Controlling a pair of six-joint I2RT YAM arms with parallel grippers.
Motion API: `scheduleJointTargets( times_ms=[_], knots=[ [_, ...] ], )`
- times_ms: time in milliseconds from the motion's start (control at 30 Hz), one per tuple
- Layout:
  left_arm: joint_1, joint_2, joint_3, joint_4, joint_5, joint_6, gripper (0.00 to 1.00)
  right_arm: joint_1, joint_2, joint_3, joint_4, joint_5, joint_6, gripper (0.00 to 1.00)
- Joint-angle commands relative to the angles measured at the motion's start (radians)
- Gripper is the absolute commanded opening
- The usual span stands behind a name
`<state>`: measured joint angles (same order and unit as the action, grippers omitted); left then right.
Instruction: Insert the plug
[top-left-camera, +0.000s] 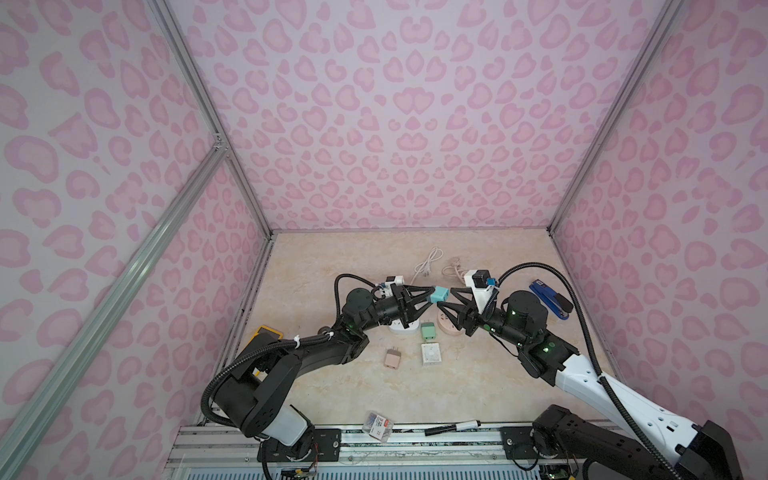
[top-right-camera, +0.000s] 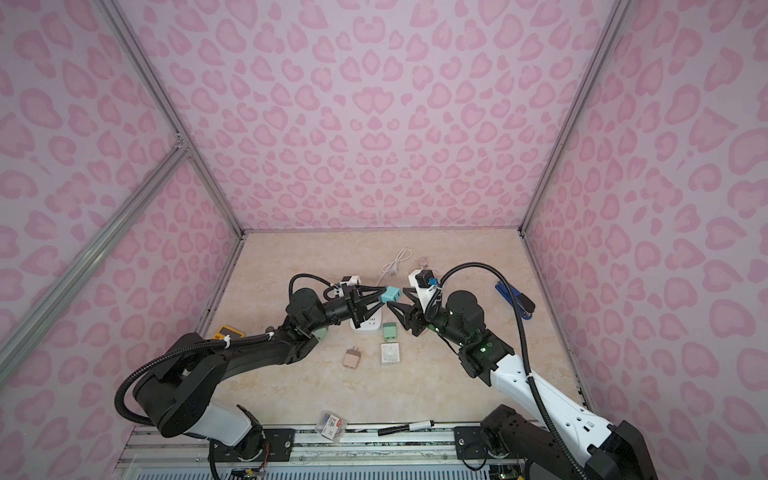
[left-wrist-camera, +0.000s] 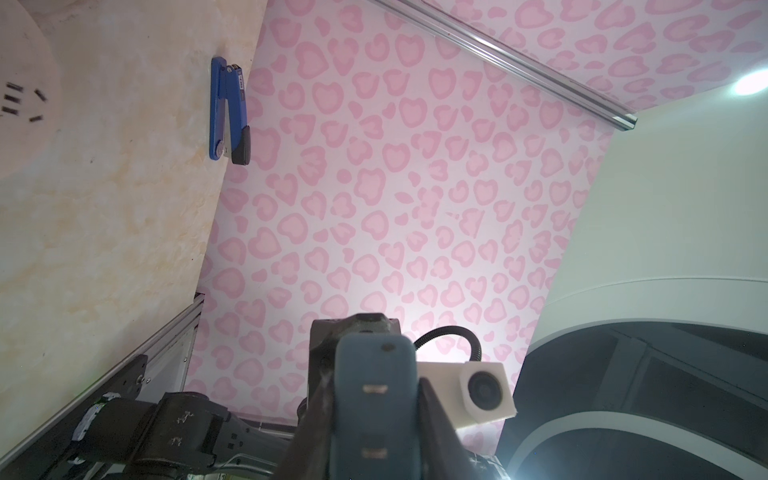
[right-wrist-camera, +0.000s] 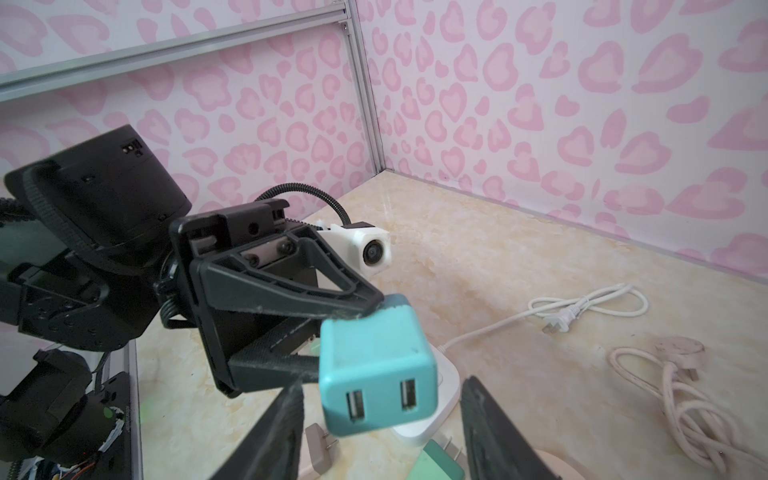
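Observation:
A teal two-port USB plug (top-left-camera: 439, 294) (top-right-camera: 391, 296) hangs in the air above the table's middle, and my left gripper (top-left-camera: 432, 296) (top-right-camera: 384, 297) is shut on its sides. In the left wrist view the plug (left-wrist-camera: 376, 399) fills the gap of the left gripper (left-wrist-camera: 376, 419), its two prongs facing the camera. My right gripper (top-left-camera: 445, 300) (top-right-camera: 397, 300) stands open just right of the plug. In the right wrist view the right gripper (right-wrist-camera: 383, 384) has one finger on each side of the plug (right-wrist-camera: 376, 370), not touching it. A white socket block (top-left-camera: 405, 326) (right-wrist-camera: 446, 386) lies below.
A green plug (top-left-camera: 427, 330), a white square adapter (top-left-camera: 431, 353) and a pink plug (top-left-camera: 392, 358) lie near the socket block. A round pink socket (top-left-camera: 446, 326) sits under my right gripper. White cables (top-left-camera: 428, 262) lie behind, a blue stapler (top-left-camera: 550, 299) to the right and a yellow meter (top-left-camera: 268, 333) to the left.

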<state>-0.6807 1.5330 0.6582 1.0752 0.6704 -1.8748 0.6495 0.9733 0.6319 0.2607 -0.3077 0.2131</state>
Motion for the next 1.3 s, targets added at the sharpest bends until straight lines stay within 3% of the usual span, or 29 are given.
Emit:
scheduleJointTargets(
  times_ms=[0,767,900,967,1000,1033,1133,1167,1233,1267],
  knots=[
    [-0.003,-0.017,0.014,0.057,0.001,0.02,0.03,-0.001,0.007,0.006,0.048,-0.031,0.015,0.55],
    [-0.014,-0.024,0.006,0.045,-0.005,0.035,0.03,0.003,0.038,0.021,0.056,-0.091,0.035,0.4],
    [-0.013,-0.012,0.01,0.045,-0.002,0.042,0.03,0.003,0.043,0.028,0.053,-0.097,0.034,0.33],
    [-0.014,-0.003,0.013,0.047,0.005,0.046,0.03,0.003,0.042,0.027,0.053,-0.094,0.04,0.18],
    [-0.013,0.003,0.016,0.046,0.01,0.051,0.07,0.003,0.041,0.028,0.051,-0.09,0.045,0.09],
    [-0.011,0.009,0.018,0.049,0.012,0.054,0.21,0.003,0.04,0.026,0.049,-0.089,0.048,0.04],
    [0.013,0.023,0.024,0.021,0.025,0.082,0.75,0.003,0.029,0.025,0.031,-0.076,0.059,0.0],
    [0.024,0.026,0.024,0.005,0.031,0.095,0.88,0.003,0.026,0.025,0.02,-0.072,0.061,0.0],
    [0.06,0.034,0.025,-0.033,0.042,0.127,1.0,0.003,0.015,0.029,-0.001,-0.067,0.065,0.0],
    [0.08,0.037,0.028,-0.056,0.05,0.143,0.98,0.004,0.012,0.03,-0.014,-0.055,0.064,0.0]
  ],
)
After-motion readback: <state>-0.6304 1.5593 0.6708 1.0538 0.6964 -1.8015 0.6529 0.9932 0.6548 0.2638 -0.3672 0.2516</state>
